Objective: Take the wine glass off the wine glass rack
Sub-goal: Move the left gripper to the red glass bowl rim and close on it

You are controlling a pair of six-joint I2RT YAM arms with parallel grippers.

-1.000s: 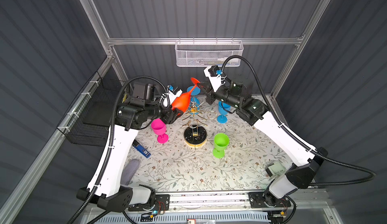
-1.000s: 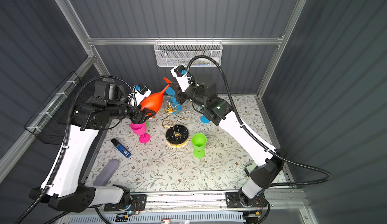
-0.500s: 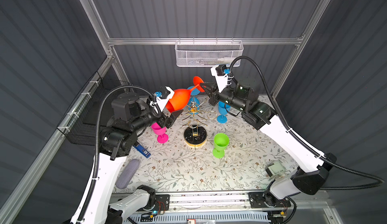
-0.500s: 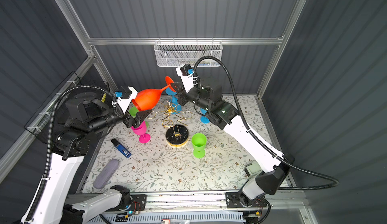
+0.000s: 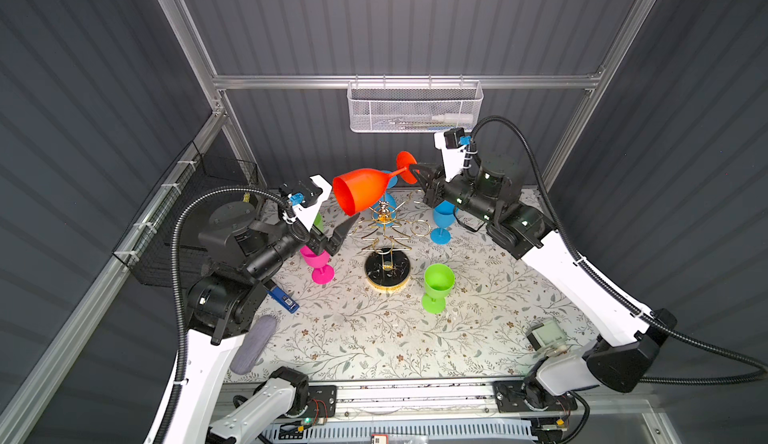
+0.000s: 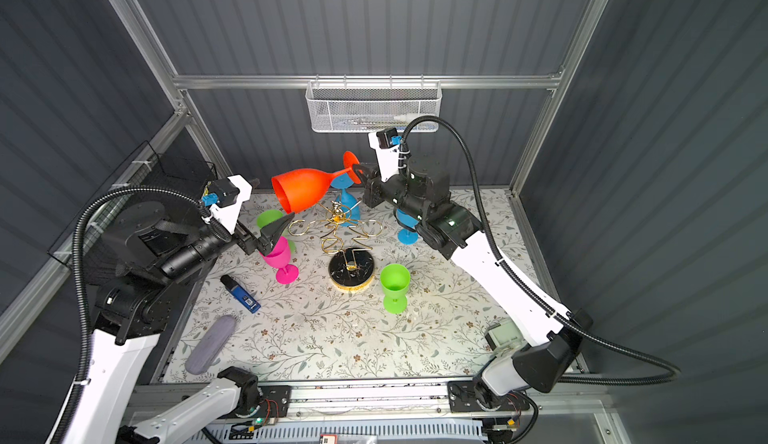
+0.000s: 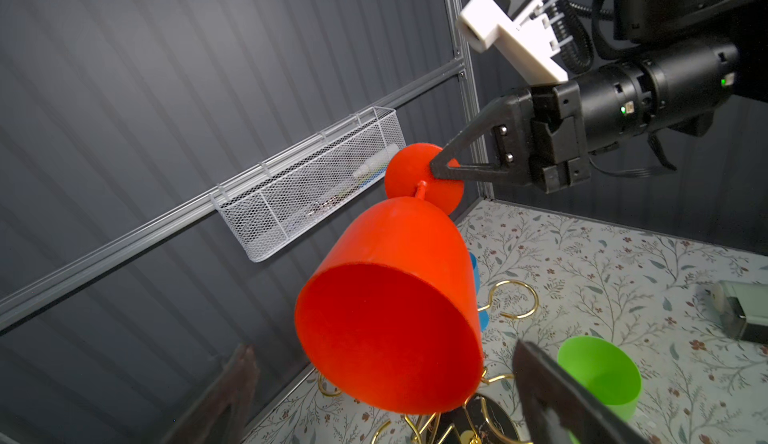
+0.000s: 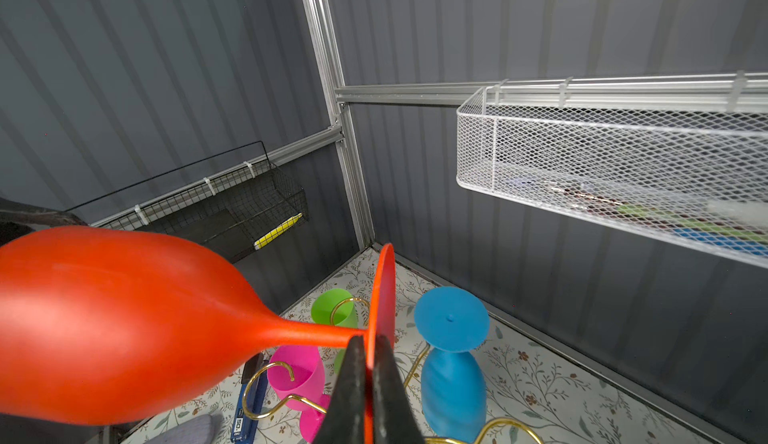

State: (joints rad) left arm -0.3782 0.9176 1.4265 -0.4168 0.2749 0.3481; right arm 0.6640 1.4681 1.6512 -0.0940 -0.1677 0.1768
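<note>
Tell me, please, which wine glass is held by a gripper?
The orange wine glass: the right gripper pinches its foot, holding it sideways in mid-air; the others are ungripped.

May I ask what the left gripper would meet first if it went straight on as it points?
Probably the open mouth of the orange wine glass, which the right gripper holds by its foot; depth is unclear.
</note>
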